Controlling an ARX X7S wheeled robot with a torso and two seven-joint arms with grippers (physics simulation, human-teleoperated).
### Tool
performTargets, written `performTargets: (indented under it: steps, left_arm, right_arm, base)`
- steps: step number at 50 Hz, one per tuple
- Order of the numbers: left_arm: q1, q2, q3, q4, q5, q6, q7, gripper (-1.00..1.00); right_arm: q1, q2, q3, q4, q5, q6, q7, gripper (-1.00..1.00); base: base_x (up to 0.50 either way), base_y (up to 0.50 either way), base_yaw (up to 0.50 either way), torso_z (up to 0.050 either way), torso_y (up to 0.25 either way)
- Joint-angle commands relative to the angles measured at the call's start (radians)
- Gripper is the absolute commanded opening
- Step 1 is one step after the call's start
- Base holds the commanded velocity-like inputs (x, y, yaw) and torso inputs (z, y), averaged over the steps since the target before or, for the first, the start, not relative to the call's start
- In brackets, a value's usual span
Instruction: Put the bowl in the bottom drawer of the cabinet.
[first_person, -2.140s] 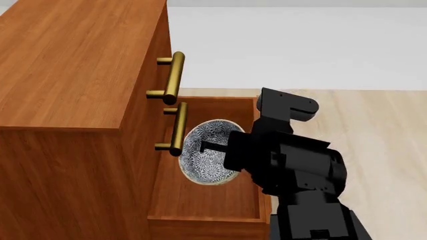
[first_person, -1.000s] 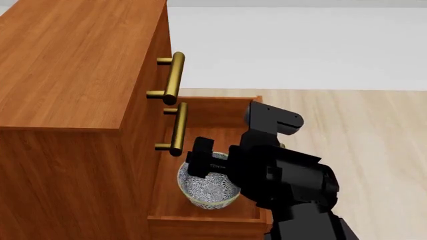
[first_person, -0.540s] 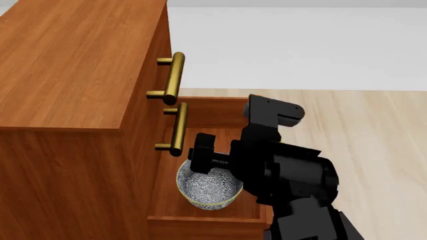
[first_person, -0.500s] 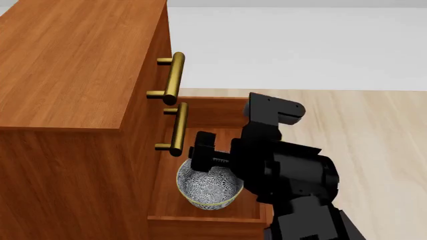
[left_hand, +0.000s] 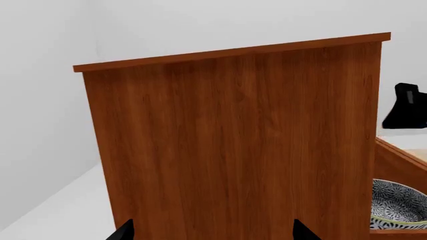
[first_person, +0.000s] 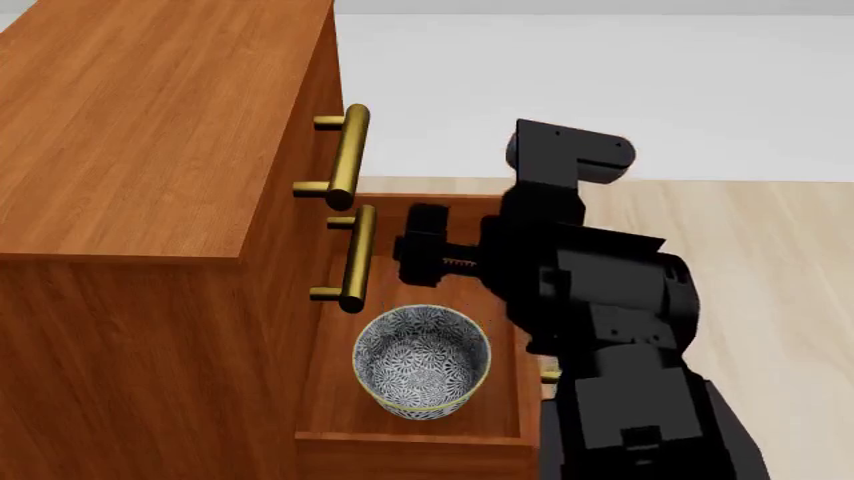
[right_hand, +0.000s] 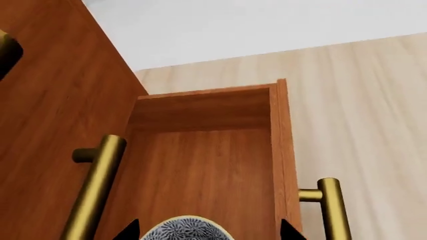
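One right pincer (first_person: 424, 245) has let go and lifted, jaws spread; below it the bowl (first_person: 422, 360) now rests in the bottom drawer (first_person: 407, 437).

Pale wood-plank floor (first_person: 774, 260), plain white wall (first_person: 601, 90) behind, even light, perhaps a corner (left_hand: 93, 30)

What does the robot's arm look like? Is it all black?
Yes. In the head view the right arm is all matte black, built from chunky, blocky segments with rounded joint housings and small screw dots. Its right gripper is black too, with a short ribbed bar behind it. No cables, labels or coloured markings show. Of the left gripper, only two black pointed fingertips are visible.
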Motion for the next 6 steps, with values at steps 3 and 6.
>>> performTargets:
  steps: [3,6]
  left_arm:
    - [-0.011,-0.002,0.004,-0.004,-0.005,-0.005,-0.001,1.0]
    - [-0.012,-0.002,0.004,-0.005,-0.005,-0.005,-0.001,1.0]
  right_arm:
    - [0.036,0.017,0.083,-0.003,-0.117,-0.002,-0.033,1.0]
    - [0.029,0.028,0.083,-0.032,-0.117,0.015,-0.032,1.0]
  base:
    - [0.0,0.0,0.0,0.0,0.0]
    - [0.0,0.0,0.0,0.0,0.0]
